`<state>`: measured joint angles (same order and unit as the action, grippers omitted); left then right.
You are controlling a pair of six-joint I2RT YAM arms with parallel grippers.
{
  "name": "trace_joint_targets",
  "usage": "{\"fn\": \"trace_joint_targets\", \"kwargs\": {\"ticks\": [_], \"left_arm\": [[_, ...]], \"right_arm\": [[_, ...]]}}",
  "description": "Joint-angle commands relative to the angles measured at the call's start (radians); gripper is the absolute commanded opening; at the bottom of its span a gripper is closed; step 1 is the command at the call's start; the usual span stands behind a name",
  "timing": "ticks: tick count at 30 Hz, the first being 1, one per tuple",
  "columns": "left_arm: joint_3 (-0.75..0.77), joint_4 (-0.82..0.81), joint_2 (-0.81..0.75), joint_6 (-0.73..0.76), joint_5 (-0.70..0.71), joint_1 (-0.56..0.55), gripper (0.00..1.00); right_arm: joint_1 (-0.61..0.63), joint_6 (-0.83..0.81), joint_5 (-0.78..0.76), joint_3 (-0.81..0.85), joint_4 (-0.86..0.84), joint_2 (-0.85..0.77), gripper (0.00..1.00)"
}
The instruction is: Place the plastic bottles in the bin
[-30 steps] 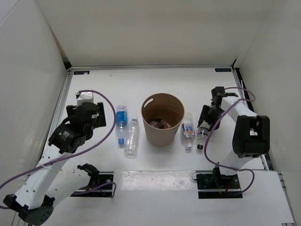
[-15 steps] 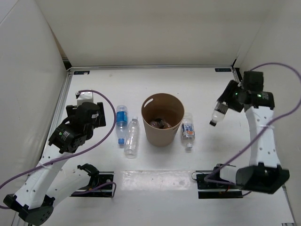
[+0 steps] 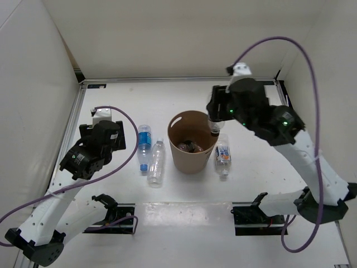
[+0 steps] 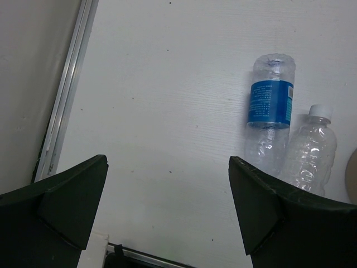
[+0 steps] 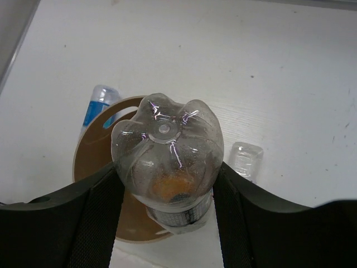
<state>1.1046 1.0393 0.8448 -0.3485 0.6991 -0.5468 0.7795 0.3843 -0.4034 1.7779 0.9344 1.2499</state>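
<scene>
Seen from above, the right arm has swung in from the right side of the worktop [image 3: 111, 100], where it was a moment ago. It now reaches over the tan bin [image 3: 184, 159] in the middle. The right fingers [image 5: 95, 206] pinch a clear bottle [image 3: 215, 128], which hangs in the air at the bin's far right rim. In the wrist view its base faces the camera, with the bin's mouth partly beneath it. It looks to be over the edge rather than the centre, so it probably needs a small move inward before being let go. Something already lies inside the bin. Three bottles still lie on the worktop: a blue-labelled bottle [image 3: 144, 146] and a plain bottle [image 3: 157, 163] left of the bin, and a third bottle [image 3: 223, 154] just right of it. The left fingers [image 4: 72, 195] are spread wide and empty, unmoved above the worktop at left.
</scene>
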Motion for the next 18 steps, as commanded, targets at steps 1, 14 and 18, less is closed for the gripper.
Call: {"fn": "trace_joint_targets", "kwargs": {"ticks": [1,14,18], "left_arm": [[-0.005,-0.004,-0.003,0.000,0.022,0.002,1.00],[-0.005,-0.004,0.010,0.002,0.027,0.004,1.00],[-0.003,-0.004,0.010,0.003,0.023,0.002,1.00]], "right_arm": [[0.089,-0.042,-0.173,0.011,-0.077,0.063,0.00],[0.095,0.022,-0.066,-0.185,-0.239,0.117,0.13],[0.144,0.044,-0.138,-0.253,-0.250,0.094,0.56]]}}
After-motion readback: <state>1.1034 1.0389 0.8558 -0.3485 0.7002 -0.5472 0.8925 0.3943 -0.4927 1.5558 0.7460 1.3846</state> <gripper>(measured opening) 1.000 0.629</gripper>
